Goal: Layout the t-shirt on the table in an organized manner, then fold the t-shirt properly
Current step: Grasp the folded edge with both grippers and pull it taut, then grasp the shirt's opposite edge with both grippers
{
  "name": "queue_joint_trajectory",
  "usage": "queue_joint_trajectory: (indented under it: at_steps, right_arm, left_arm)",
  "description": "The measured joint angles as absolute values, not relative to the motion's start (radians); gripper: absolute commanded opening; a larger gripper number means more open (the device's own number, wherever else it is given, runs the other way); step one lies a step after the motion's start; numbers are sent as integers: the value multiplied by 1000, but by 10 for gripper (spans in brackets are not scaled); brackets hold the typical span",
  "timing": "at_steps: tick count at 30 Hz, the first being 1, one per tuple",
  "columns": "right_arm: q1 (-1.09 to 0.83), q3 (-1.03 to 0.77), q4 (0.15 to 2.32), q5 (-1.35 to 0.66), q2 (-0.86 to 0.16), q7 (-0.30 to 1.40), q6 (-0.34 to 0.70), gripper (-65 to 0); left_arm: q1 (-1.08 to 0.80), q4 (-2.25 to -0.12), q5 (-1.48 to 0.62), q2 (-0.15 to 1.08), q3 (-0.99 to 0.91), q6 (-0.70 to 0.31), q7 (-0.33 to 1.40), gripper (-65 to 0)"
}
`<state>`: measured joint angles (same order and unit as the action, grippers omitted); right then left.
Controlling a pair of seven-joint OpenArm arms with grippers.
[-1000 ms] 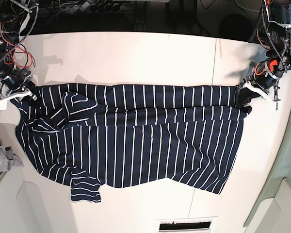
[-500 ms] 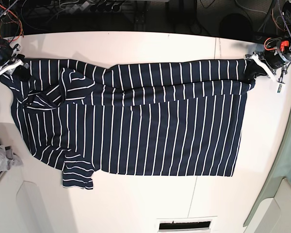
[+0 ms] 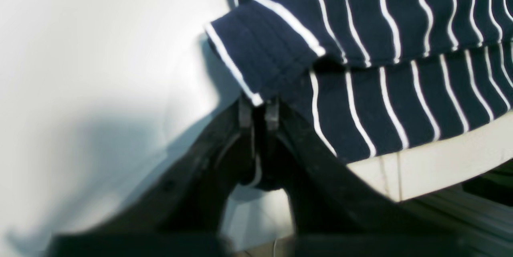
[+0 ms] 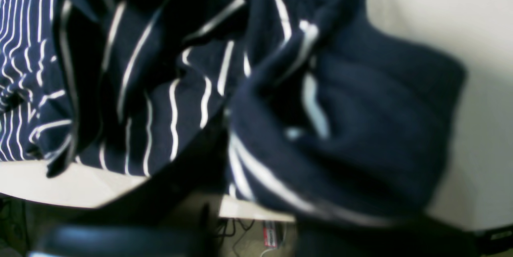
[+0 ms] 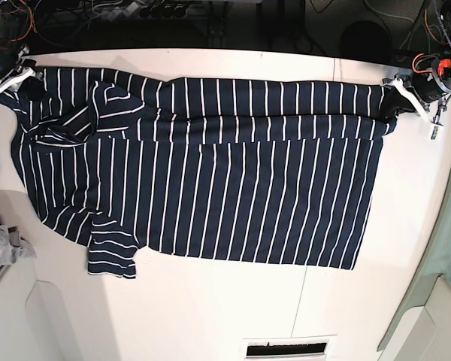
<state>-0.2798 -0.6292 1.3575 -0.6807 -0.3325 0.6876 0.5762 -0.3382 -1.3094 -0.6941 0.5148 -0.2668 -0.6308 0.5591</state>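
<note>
1. Left gripper [image 3: 258, 110], at the white table's [image 5: 210, 316] far right corner, has its black jaws nearly together, pinching a corner of the dark navy t-shirt [image 5: 203, 173] with thin white stripes.
2. Right gripper [image 5: 15, 77] sits at the far left corner, buried in bunched fabric; its jaws are nearly shut, pinching the shirt.
3. That shirt lies spread along the far edge.

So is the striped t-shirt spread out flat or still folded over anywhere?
Mostly spread. The t-shirt lies wide across the table, but its far edge is doubled over in a band and the collar end is rumpled.
</note>
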Motion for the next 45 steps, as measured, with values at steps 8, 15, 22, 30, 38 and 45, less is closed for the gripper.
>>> queue_joint_trajectory:
  at_steps: [8,15,22,30,38,45]
  right_arm:
    - [-280,-629,1357,-681,-332,685,569,-408]
    - [-277,-717,1370,-683,-336,686,569,-408]
    - [-254,-757,1370,-718,-405,682,569,-408]
    - [-106,-755,1371,-687,-455,671,560,-408]
    - [73,-649,1281,-590,-455,592,543,-408]
    - [297,-424,1008,-465,-455,388,516,-408]
  left_arm:
    - [-338,-1311,-706,515,-269,-637,578,-460]
    - [-346,-1375,-769,513,-352,-682,666,-460]
    - [-340,-1502,-775,515,-362,-685,665,-460]
    - [-326,-1532,-760,515,-362,-659,594,-460]
    - [-229,-1532,-737,513,-362,-602,591,-453]
    - [-224,-1531,-716,516,-297,-602,592,-446]
